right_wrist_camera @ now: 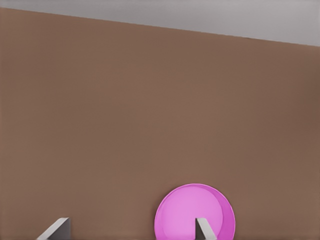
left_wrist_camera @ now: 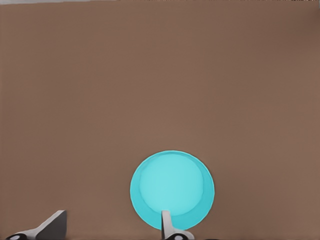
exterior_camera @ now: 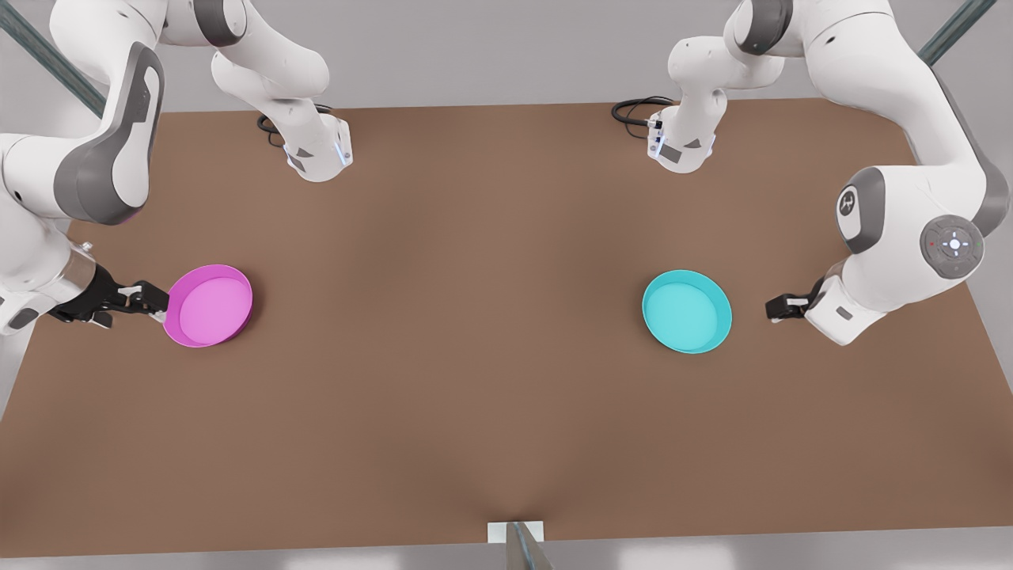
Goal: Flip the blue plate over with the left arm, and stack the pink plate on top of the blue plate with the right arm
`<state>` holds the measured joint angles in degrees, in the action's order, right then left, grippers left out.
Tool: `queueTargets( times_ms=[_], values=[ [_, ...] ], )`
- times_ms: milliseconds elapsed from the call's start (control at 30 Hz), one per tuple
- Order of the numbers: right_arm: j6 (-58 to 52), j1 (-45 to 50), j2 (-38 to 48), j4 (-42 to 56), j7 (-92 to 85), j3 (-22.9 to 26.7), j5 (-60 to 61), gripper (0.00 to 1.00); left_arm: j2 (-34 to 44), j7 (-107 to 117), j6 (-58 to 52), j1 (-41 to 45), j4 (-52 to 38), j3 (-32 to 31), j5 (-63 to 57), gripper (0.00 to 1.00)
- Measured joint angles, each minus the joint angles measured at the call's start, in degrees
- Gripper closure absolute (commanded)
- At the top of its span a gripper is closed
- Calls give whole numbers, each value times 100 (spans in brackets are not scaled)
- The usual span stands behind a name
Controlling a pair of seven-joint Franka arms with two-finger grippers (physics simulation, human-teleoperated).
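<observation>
Already both arms are lining up low at the rims: the left end effector (exterior_camera: 774,308), fingers spread, is sitting just beside the blue plate (exterior_camera: 686,310), presumably to catch its edge for flipping, while the right end effector (exterior_camera: 150,301), also spread, is touching the pink plate (exterior_camera: 209,305), both dishes lying upright, well apart on the surface (exterior_camera: 475,317).

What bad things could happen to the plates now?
1. The right gripper sits right at the pink plate's rim with its fingers open; it might shove the plate instead of gripping it.
2. The left gripper is open beside the blue plate, not touching; a thin-rim grab could slip during the flip.
</observation>
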<state>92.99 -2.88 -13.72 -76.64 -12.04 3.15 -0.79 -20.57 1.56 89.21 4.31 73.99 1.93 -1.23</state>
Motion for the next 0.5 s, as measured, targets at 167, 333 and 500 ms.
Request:
queueTargets(
  times_ms=[167,333,500],
  values=[
    [8,-2,-9,0,0,1,0,0,-87,-9,350,-22,727,361,412,0],
    [48,0,-18,0,0,1,9,0,127,-1344,1675,10,2748,756,1652,0],
    [53,53,-18,0,0,-7,0,0,158,-2852,2971,2,4230,1060,2716,0]
  ],
)
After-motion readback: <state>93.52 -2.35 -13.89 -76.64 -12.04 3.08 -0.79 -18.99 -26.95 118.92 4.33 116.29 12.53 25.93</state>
